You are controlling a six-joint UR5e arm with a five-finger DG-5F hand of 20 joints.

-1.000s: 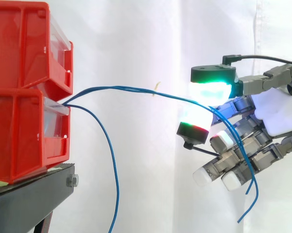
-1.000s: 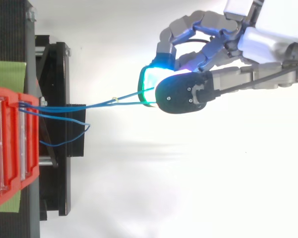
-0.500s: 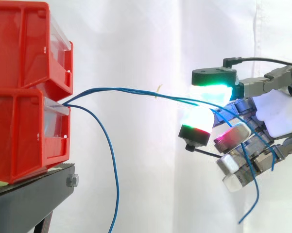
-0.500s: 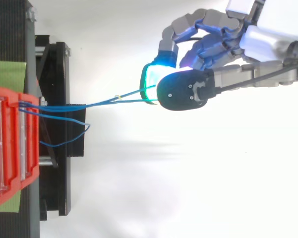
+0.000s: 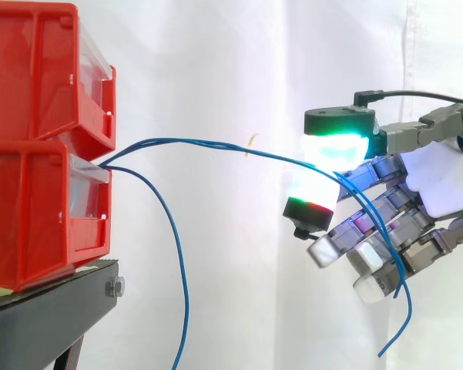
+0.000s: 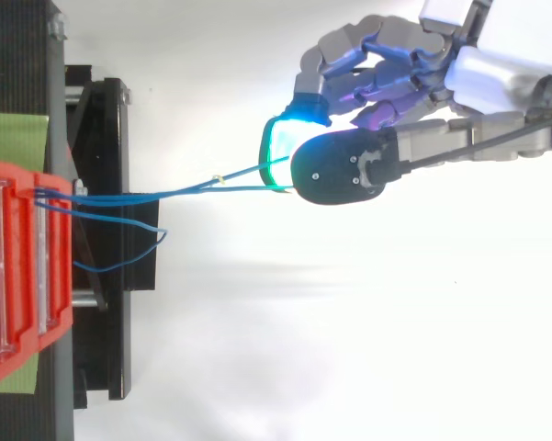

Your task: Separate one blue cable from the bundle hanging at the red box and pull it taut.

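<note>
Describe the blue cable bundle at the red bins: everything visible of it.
The blue cable bundle is thin, glossy wire emerging from the front of the lower red bin. Two strands run together in a shallow arch to the hand, pinched between its glowing fingertips; their free ends dangle below it. A third strand hangs loose beside the bin.

Level side and overhead views, sharing red bins (image 5: 31,216).
</note>
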